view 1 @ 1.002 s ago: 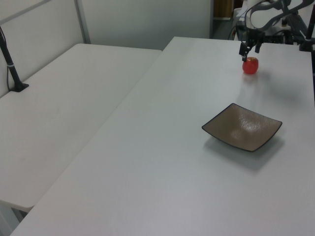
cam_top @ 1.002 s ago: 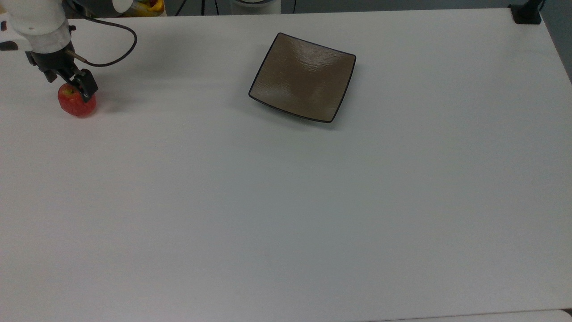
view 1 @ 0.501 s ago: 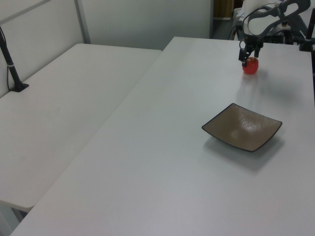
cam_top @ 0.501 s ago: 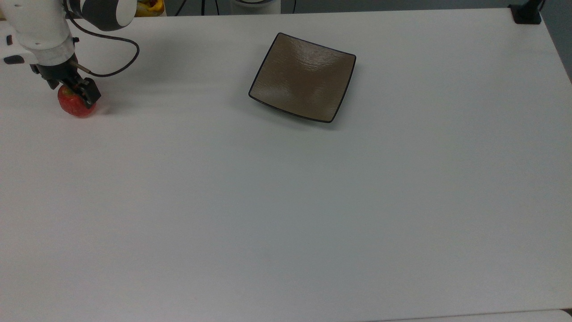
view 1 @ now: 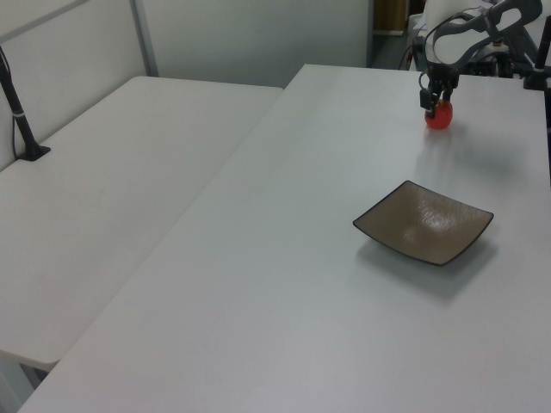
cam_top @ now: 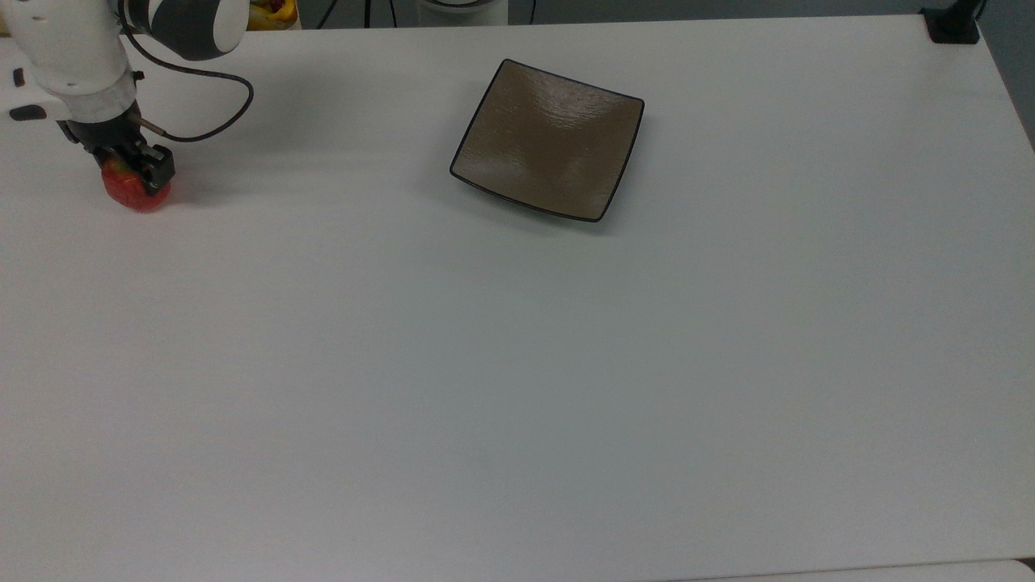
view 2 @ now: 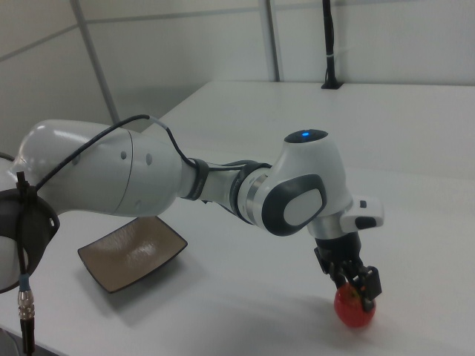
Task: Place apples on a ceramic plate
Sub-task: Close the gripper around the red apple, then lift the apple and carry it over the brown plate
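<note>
Gripper is down over the apple, straddling its top – one finger sits against the side facing the top view's right, the other is tucked behind the fruit. Jaws look spread about the apple's width; they've clamped on it. The apple sits on the table, so not lifted.

Where things are:
- Apple: near the table's far-left corner in the top view, close to the left edge. In the right view the fingers come down on its upper half.
- Ceramic plate: near the far edge, roughly mid-width, well apart from the apple, nothing on it. Turned slightly against the table edges.

Key relation – the apple is directly under the gripper, so no lateral correction looks needed; the grasp axis runs across the fruit. It's round, so no long axis to align to. After pickup the carry runs along the far edge toward the top view's right, to the plate.

Count: one apple, one plate, one arm.

Judgement: grasp step, closed on the apple; transport and placing not yet done.
</note>
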Controlling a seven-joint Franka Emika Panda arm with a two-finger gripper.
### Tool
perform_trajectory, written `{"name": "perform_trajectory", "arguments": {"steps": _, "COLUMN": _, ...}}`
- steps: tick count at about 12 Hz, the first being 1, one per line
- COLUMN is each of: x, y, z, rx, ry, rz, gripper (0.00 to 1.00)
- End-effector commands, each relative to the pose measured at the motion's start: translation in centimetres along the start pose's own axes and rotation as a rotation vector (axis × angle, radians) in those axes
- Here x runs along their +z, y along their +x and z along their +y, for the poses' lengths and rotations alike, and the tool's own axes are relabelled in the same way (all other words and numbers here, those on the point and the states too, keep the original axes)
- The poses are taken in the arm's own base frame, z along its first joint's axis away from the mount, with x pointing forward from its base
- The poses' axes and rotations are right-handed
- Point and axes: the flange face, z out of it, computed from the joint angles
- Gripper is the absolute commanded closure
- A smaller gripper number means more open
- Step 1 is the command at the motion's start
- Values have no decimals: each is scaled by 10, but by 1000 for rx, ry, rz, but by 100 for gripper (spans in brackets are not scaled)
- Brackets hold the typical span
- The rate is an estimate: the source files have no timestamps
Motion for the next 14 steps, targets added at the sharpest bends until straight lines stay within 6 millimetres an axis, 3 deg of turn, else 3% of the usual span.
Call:
{"name": "perform_trajectory", "arguments": {"steps": 1, "x": -10, "y": 6, "z": -2, "rx": -3, "ry": -10, "rz": 38, "gripper": 44}}
{"name": "perform_trajectory", "arguments": {"steps": 4, "x": -45, "y": 19, "z": -6, "rx": 49, "ry": 3, "rz": 105, "gripper": 43}}
{"name": "perform_trajectory", "arguments": {"steps": 6, "x": -68, "y": 24, "z": -30, "rx": 93, "ry": 28, "rz": 144, "gripper": 43}}
{"name": "perform_trajectory", "arguments": {"steps": 7, "x": -88, "y": 27, "z": -52, "rx": 92, "ry": 51, "rz": 171, "gripper": 43}}
{"name": "perform_trajectory", "arguments": {"steps": 9, "x": -120, "y": 22, "z": -115, "rx": 95, "ry": 94, "rz": 197, "gripper": 42}}
{"name": "perform_trajectory", "arguments": {"steps": 14, "x": -169, "y": -34, "z": -240, "rx": -69, "ry": 113, "rz": 32, "gripper": 42}}
